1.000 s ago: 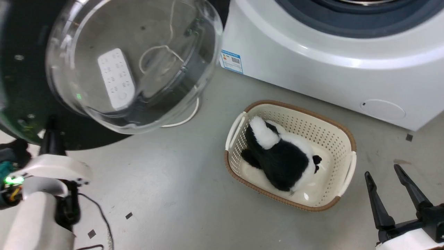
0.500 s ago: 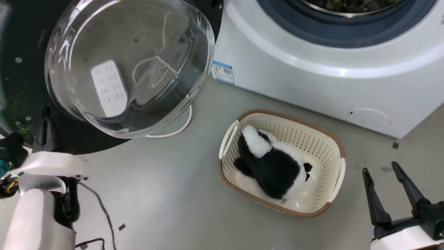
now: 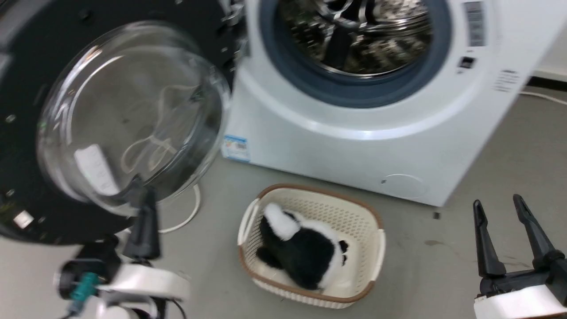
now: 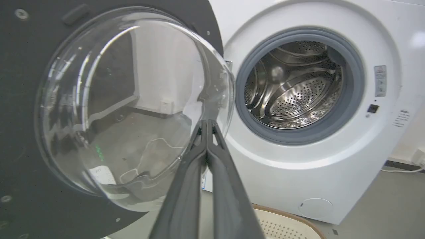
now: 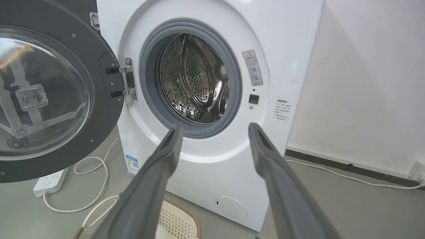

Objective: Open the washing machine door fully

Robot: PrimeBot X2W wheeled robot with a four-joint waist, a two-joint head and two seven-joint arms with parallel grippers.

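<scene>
A: What colour is the washing machine door (image 4: 126,99)?
B: Glossy black, with a clear glass centre, just beyond the left gripper's (image 4: 206,122) dark grey jaws.
A: And ahead of the right gripper (image 5: 215,127)?
B: White machine body (image 5: 206,179), grey seal (image 5: 147,79), silvery drum (image 5: 196,76) dotted with holes. Below the jaws — a cream perforated basket (image 3: 319,190), brown-rimmed, holding a black-and-white plush (image 3: 301,254), on a grey floor (image 5: 332,199).

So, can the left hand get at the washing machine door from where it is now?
Probably yes. The left hand, shut, points at the lower rim of the glass bowl of the washing machine door, with nothing between them. Whether it touches, I cannot tell.
</scene>
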